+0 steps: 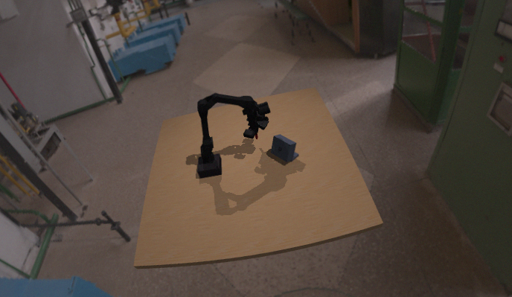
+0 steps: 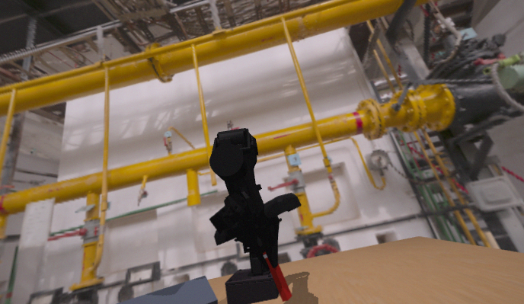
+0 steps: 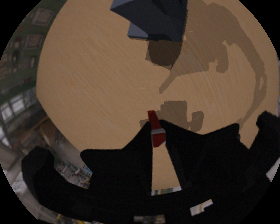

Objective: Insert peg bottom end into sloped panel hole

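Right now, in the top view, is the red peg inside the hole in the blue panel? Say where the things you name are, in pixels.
No, the tool [image 1: 254, 137] holds the peg [image 1: 257, 137] away from the panel [image 1: 283, 148].

The arm arches forward, jaws [image 1: 254, 134] [image 2: 266, 260] pointing down, clamped.

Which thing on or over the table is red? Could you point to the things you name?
The peg [image 1: 257, 137] [image 2: 279, 280] [image 3: 156, 126] is red, held in the gripper [image 1: 256, 132] [image 2: 267, 260] [image 3: 155, 123]. The sloped panel [image 1: 283, 148] [image 2: 177, 292] [image 3: 158, 17] is blue-grey, and the arm is black.
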Available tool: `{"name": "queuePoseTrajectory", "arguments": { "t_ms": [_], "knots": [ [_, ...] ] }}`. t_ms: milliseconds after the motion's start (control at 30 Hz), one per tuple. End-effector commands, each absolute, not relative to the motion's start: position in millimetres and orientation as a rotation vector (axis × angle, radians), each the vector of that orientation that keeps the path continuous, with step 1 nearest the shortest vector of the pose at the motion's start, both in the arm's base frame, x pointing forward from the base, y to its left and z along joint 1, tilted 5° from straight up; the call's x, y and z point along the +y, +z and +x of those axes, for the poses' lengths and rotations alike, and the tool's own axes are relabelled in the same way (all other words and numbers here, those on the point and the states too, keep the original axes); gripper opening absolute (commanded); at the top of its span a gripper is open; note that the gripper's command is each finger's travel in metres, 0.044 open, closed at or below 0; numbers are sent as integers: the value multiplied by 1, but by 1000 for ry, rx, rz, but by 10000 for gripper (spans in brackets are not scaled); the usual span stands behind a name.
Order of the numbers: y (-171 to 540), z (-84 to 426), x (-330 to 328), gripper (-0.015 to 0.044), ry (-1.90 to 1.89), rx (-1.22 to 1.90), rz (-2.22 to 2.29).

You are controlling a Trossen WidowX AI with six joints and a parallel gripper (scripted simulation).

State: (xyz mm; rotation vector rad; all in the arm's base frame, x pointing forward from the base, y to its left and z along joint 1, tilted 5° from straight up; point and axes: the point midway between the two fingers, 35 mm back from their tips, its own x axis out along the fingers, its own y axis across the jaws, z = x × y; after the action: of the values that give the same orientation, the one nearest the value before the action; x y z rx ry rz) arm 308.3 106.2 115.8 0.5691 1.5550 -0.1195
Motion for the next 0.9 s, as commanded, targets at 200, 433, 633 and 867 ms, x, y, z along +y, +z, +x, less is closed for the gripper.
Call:
{"name": "queuePoseTrajectory", "arguments": {
  "t_ms": [200, 433, 633, 867],
  "knots": [
    [112, 314, 99, 0, -29, 1555, 564],
    [109, 317, 94, 0, 29, 1548, 559],
    [107, 320, 89, 0, 78, 1539, 556],
    [105, 323, 84, 0, 135, 1524, 551]
  ]
}}
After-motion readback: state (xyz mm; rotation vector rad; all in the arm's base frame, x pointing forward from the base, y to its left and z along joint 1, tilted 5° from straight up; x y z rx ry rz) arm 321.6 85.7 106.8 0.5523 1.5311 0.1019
